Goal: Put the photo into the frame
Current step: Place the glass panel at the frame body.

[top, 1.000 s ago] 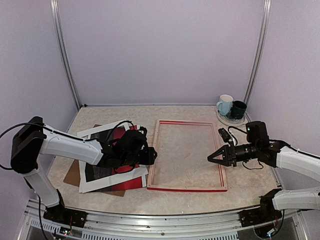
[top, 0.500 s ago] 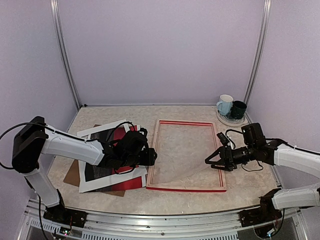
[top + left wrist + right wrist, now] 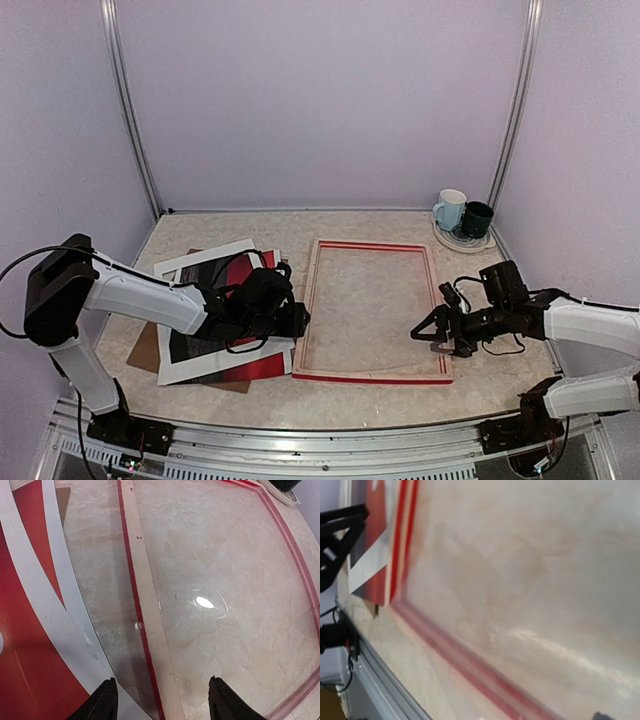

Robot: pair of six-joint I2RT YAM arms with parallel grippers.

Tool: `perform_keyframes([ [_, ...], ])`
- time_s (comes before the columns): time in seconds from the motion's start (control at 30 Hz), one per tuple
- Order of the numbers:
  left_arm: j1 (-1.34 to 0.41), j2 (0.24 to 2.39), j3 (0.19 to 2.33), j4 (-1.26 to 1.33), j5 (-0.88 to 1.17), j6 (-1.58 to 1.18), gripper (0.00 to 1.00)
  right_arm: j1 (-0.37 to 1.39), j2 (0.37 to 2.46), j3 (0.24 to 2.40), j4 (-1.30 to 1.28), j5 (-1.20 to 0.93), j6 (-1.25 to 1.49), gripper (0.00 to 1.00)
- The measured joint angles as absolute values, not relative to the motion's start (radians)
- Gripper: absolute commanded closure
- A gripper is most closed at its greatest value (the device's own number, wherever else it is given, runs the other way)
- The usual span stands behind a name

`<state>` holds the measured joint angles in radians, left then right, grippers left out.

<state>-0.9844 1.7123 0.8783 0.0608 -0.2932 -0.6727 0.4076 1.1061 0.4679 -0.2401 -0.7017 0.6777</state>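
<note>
The frame, red-faced with pale wood sides, lies flat mid-table with a clear sheet inside it. The photo, a red and dark print, lies left of it under a white mat. My left gripper hangs low at the frame's left rail. In the left wrist view its fingertips stand open astride that rail, with the photo at the left. My right gripper is open, low over the frame's near right part. The blurred right wrist view shows the frame's near rail.
A brown backing board sticks out from under the photo stack. Two mugs on a plate stand at the back right corner. A cable trails by the right arm. The metal rail marks the table's near edge.
My right gripper has opened and moved down and nearer over the frame's right side. The clear sheet, lifted on that side before, has dropped lower but still bows up a little there. The left arm barely shifted.
</note>
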Motion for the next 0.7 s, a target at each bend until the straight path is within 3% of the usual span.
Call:
perform_keyframes([
  [0.27,-0.984,1.711,0.87,0.068,-0.293,-0.675,0.39,0.4,1.108,0.413,-0.123,-0.676,0.741,0.03],
  [0.7,-0.984,1.669,0.821,0.083,-0.295,-0.684,0.38,0.314,1.369,0.525,-0.004,-0.704,0.727,0.06],
])
